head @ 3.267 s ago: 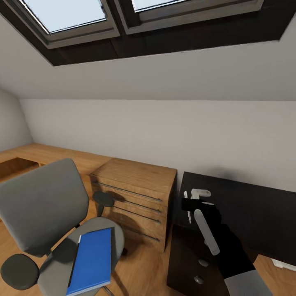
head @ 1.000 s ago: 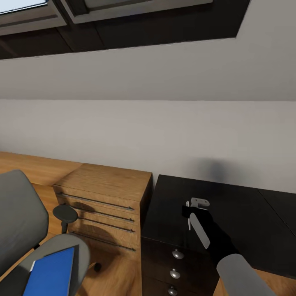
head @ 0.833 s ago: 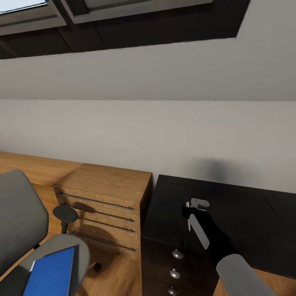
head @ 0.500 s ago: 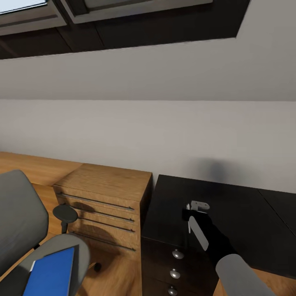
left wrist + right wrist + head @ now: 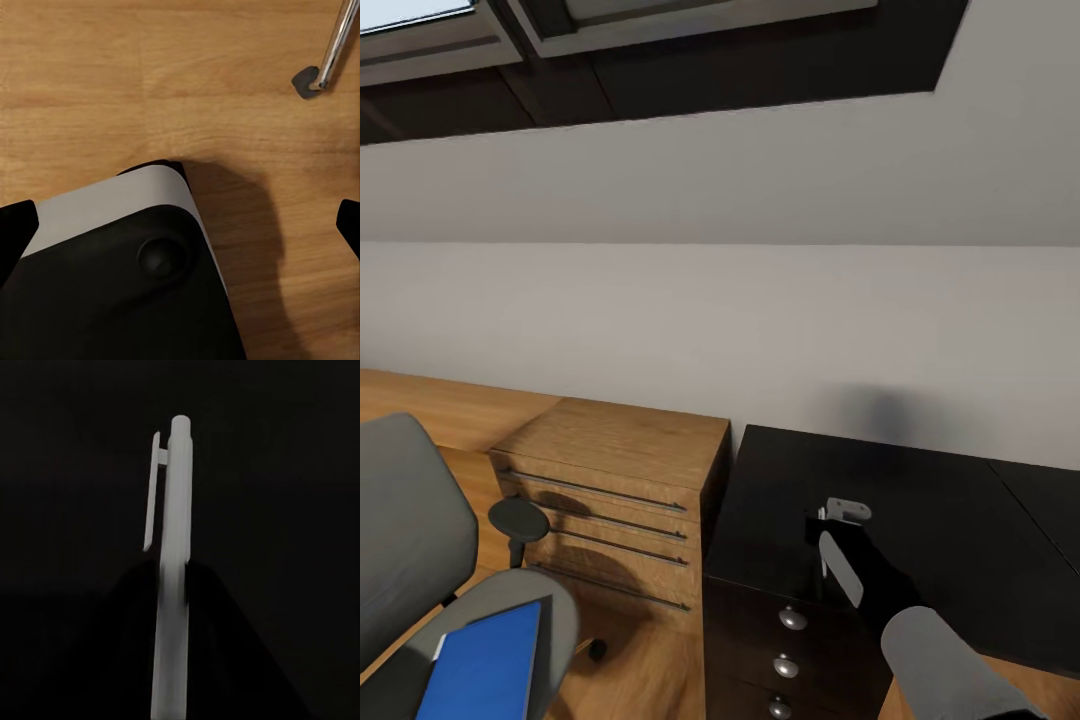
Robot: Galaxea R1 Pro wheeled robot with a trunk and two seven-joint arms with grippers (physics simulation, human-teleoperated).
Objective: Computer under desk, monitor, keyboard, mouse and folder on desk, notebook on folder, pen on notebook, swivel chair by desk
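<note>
My right gripper (image 5: 830,525) hangs just above the black desk (image 5: 950,500), near its left end, and is shut on the pen (image 5: 822,556). The right wrist view shows that pen (image 5: 171,570) up close as a slim white stick with a clip, against the dark desk top. The blue folder (image 5: 485,665) lies on the seat of the grey swivel chair (image 5: 405,520) at the lower left. My left gripper (image 5: 182,229) is open, its dark fingertips at the picture's two sides, over the wood floor (image 5: 187,82).
A wooden drawer cabinet (image 5: 620,440) stands between the chair and the desk. Under the desk's left end are black drawers with round knobs (image 5: 792,619). A chrome chair leg with a caster (image 5: 322,60) lies on the floor near my base (image 5: 120,277). Roof windows (image 5: 660,40) slope overhead.
Over the last second my right gripper has sunk slightly toward the desk with the pen. Since 3.3 s ago the camera has swung right, sliding the chair and cabinet leftward in view.
</note>
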